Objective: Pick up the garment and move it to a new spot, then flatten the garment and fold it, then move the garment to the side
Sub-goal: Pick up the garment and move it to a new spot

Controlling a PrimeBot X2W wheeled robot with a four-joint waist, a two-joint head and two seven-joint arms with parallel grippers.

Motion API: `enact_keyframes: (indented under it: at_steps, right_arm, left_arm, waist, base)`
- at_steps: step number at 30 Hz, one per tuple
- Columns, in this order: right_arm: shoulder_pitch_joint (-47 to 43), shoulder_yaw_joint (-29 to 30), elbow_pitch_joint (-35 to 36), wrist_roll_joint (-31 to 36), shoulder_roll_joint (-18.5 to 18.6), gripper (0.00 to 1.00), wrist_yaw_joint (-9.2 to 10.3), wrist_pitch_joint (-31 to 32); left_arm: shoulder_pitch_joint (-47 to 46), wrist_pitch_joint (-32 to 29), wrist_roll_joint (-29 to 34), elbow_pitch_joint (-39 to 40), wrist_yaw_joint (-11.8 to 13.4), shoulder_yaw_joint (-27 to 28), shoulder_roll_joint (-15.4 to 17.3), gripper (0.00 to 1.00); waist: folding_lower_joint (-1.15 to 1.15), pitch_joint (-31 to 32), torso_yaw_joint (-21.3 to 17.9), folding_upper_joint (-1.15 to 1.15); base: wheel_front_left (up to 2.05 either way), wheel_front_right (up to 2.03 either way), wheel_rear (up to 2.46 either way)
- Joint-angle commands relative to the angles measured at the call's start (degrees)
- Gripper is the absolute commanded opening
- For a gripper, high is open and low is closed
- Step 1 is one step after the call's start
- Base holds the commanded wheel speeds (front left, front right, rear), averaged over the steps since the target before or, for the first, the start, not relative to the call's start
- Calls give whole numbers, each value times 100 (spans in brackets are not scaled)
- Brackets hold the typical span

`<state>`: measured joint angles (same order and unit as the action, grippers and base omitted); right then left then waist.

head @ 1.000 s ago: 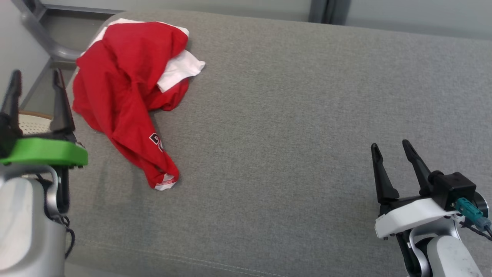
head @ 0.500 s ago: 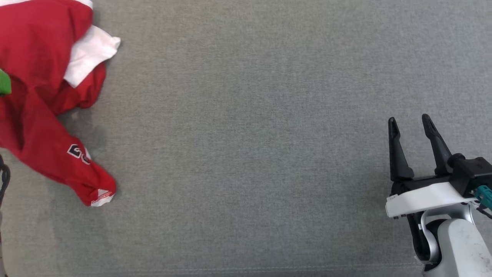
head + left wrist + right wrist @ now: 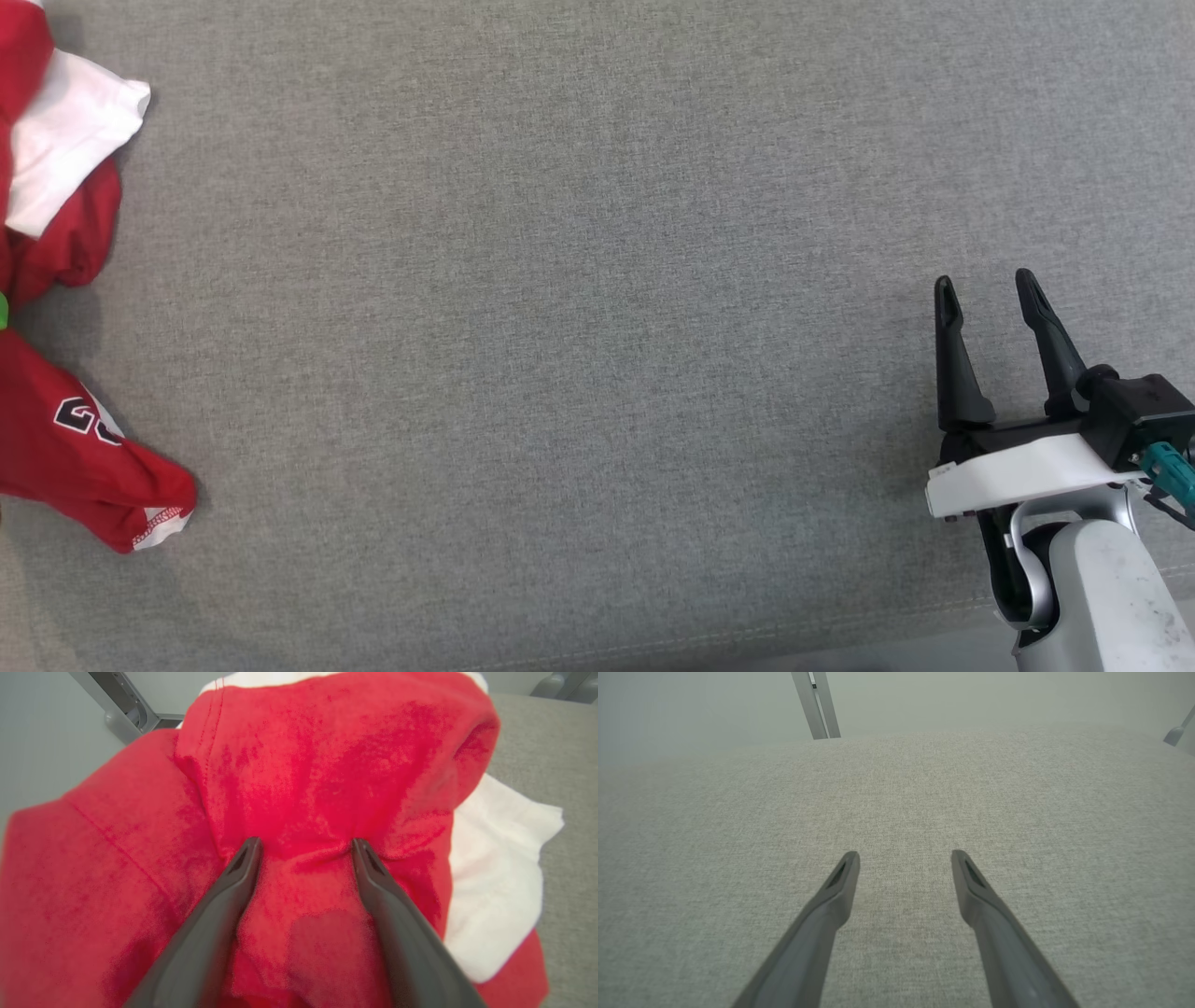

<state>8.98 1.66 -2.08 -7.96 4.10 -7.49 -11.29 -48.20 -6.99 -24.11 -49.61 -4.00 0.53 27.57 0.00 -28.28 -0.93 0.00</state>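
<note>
Now down on the garment (image 3: 327, 779) with the left gripper (image 3: 306, 847), no longer hovering beside it as a second ago. Seen along the left wrist with both dark fingers (image 3: 224, 891) spread wide and dug into the red cloth, bunching a ridge of it between the tips; not closed on anything yet. Worth noting the shift of the head view too: tilted and turned meanwhile, so pushing the garment to the far left edge of that view without any real slide across the grey cushion (image 3: 597, 280). Still crumpled in a heap near the cushion's left end, with a white panel (image 3: 75, 131) poking out from the red and a lettered sleeve or hem trailing toward the front. Over on the right, holding the right gripper (image 3: 985, 285) above bare cushion, spread open and empty, well apart from the cloth, much as before. Reads as the very start of the first step: positioned for the pinch, not yet pinched or lifted. Calls next for closing the left fingers on that ridge, probably deep enough to catch more than one layer, then lifting and carrying toward the open middle of the cushion. Leaves flattening, folding and setting aside all to do.
</note>
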Motion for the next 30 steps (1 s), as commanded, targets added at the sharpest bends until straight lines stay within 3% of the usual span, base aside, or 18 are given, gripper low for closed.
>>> enact_keyframes:
  at_steps: [1,3,4,5,6,20,26,30]
  right_arm:
    - [59,0,-14,-16,-8,100,-2,-43]
    - [68,-2,-27,-9,-14,100,-2,-38]
    - [73,-5,-32,-8,-15,100,-1,-39]
    - [70,-11,-37,-4,-19,100,-2,-38]
    - [69,-20,-39,-2,-23,100,-2,-37]
    - [-68,-84,-238,-59,-17,100,-2,-53]
    - [-155,-121,-398,-117,-48,100,-2,-108]
    - [-186,-114,-528,-177,-66,100,-2,-168]
  left_arm:
    - [-43,-86,-47,-142,-7,2,8,100]
    - [-65,-74,-53,-258,-26,-12,1,100]
    - [-80,-59,-61,-310,-20,-16,-2,49]
    - [-82,-32,-61,-375,-26,-30,-12,5]
    - [-90,8,-59,-407,-34,-39,-15,0]
    - [-240,1194,91,-409,-101,-179,43,0]
    - [-527,1682,309,235,-52,-374,103,0]
    - [-743,1682,412,968,-11,-519,37,0]
  waist:
    - [0,4,2,0]
    - [0,12,8,0]
    - [0,20,11,0]
    - [0,39,16,0]
    - [0,51,22,0]
    - [0,662,175,0]
    - [0,1001,162,0]
    - [0,1174,74,0]
  base:
    - [0,0,0]
    - [0,0,0]
    - [0,0,0]
    - [0,0,0]
    - [0,0,0]
    - [0,0,0]
    - [0,0,0]
    - [0,0,0]
